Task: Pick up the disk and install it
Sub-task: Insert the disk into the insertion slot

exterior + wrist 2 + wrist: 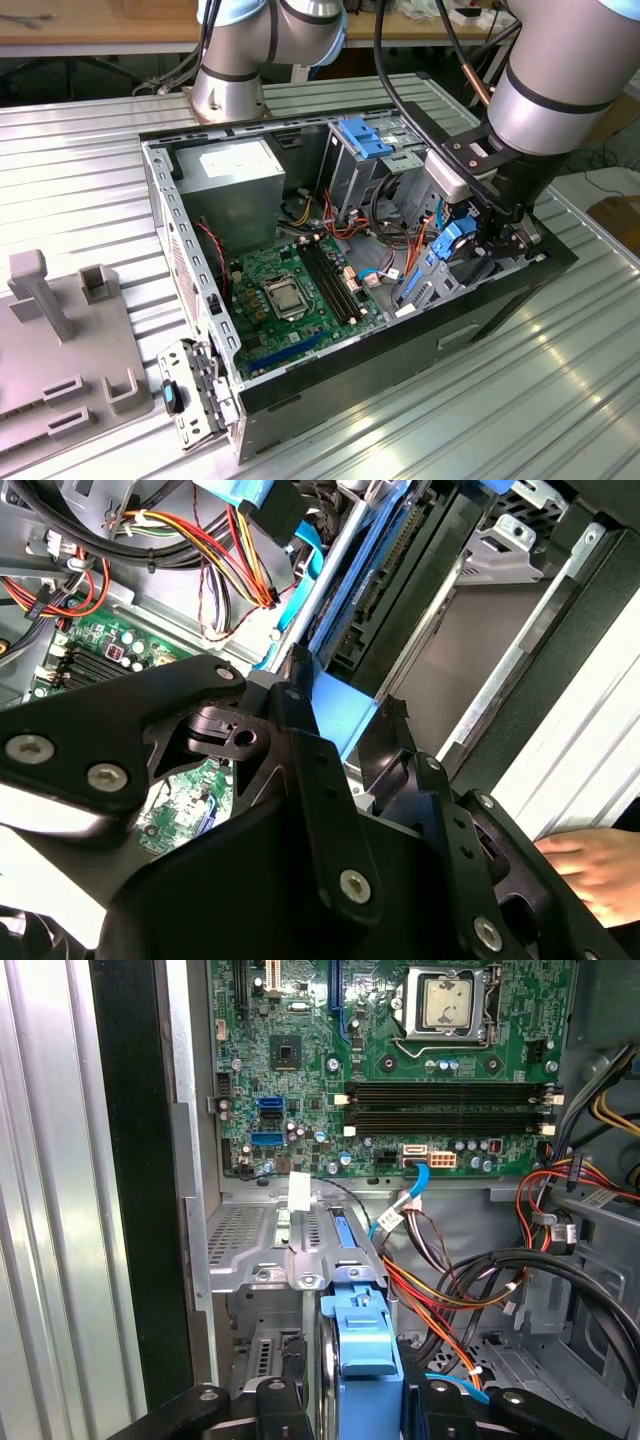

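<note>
Table [80,160]: ribbed metal top, carrying everything listed below.
Fixture [60,330]: grey, with upright posts and slotted blocks; on the table at the exterior view's far left.
Plate [190,395]: small perforated metal piece with a black knob; propped at the case's near corner.
Case [400,350]: black-rimmed, lying open side up, mid-table in the exterior view.
Case, left part: grey power supply [235,185] in the far corner; green motherboard [290,300] flat on the floor, processor socket and memory slots exposed.
Case, middle: loose cables [345,225] in red, yellow, orange and black, strung between board and drive cages; light blue bracket [362,137] atop the far cage.
Case, right end: disk [452,245] standing on edge inside, lower part below the rim, just beside a grey metal cage [280,1250].
Gripper [490,245]: clenched on the disk; black fingers [283,1400] pressed to either side of the blue rail in both wrist views.
Hand [590,865]: a person's, outside the case, near the ribbed table in the second wrist view.
</note>
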Robot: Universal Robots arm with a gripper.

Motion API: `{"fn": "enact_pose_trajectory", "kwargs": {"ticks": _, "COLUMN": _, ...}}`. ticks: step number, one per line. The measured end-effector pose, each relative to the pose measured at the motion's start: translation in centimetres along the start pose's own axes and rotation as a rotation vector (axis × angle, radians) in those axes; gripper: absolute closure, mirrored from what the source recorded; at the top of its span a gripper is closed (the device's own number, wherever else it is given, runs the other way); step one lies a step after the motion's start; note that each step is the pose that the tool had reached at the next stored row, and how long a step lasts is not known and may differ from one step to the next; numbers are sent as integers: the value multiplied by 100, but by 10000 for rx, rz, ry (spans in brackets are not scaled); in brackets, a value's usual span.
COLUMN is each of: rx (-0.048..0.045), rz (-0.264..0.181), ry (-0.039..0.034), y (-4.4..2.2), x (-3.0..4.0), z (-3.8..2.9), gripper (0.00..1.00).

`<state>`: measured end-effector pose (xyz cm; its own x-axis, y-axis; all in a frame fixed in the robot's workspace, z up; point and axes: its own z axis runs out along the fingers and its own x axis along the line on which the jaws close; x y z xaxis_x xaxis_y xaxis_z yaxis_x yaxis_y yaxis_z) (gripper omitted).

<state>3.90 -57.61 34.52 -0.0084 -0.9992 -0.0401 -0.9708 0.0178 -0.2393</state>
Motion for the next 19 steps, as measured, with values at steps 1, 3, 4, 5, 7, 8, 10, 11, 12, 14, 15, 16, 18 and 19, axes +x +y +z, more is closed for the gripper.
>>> {"fn": "enact_pose_trajectory", "kwargs": {"ticks": 1, "rx": 0, "rz": 0, "ry": -1, "y": 0, "x": 0, "z": 0, "gripper": 56}}
{"fn": "enact_pose_trajectory", "kwargs": {"ticks": 3, "rx": 0, "rz": 0, "ry": 0, "y": 0, "x": 1, "z": 0, "gripper": 56}}
{"fn": "enact_pose_trajectory", "kwargs": {"ticks": 4, "rx": 0, "rz": 0, "ry": -1, "y": 0, "x": 1, "z": 1, "gripper": 56}}
{"fn": "enact_pose_trajectory", "kwargs": {"ticks": 5, "rx": 0, "rz": 0, "ry": 0, "y": 0, "x": 1, "z": 1, "gripper": 56}}
{"fn": "enact_pose_trajectory", "kwargs": {"ticks": 7, "rx": 0, "rz": 0, "ry": -1, "y": 0, "x": 2, "z": 1, "gripper": 56}}
{"fn": "enact_pose_trajectory", "kwargs": {"ticks": 8, "rx": 0, "rz": 0, "ry": 0, "y": 0, "x": 2, "z": 1, "gripper": 56}}
{"fn": "enact_pose_trajectory", "kwargs": {"ticks": 10, "rx": 0, "rz": 0, "ry": 0, "y": 0, "x": 2, "z": 1, "gripper": 56}}
{"fn": "enact_pose_trajectory", "kwargs": {"ticks": 11, "rx": 0, "rz": 1, "ry": 0, "y": 0, "x": 3, "z": 2, "gripper": 56}}
{"fn": "enact_pose_trajectory", "kwargs": {"ticks": 12, "rx": 0, "rz": 1, "ry": 0, "y": 0, "x": 3, "z": 2, "gripper": 56}}
{"fn": "enact_pose_trajectory", "kwargs": {"ticks": 14, "rx": 0, "rz": 0, "ry": 0, "y": 1, "x": 4, "z": 2, "gripper": 56}}
{"fn": "enact_pose_trajectory", "kwargs": {"ticks": 15, "rx": 0, "rz": 0, "ry": -1, "y": 1, "x": 4, "z": 2, "gripper": 56}}
{"fn": "enact_pose_trajectory", "kwargs": {"ticks": 16, "rx": 0, "rz": 0, "ry": 0, "y": 1, "x": 4, "z": 3, "gripper": 56}}
{"fn": "enact_pose_trajectory", "kwargs": {"ticks": 18, "rx": 0, "rz": 1, "ry": 0, "y": 1, "x": 5, "z": 3, "gripper": 56}}
{"fn": "enact_pose_trajectory", "kwargs": {"ticks": 19, "rx": 0, "rz": 0, "ry": 0, "y": 1, "x": 5, "z": 3, "gripper": 56}}
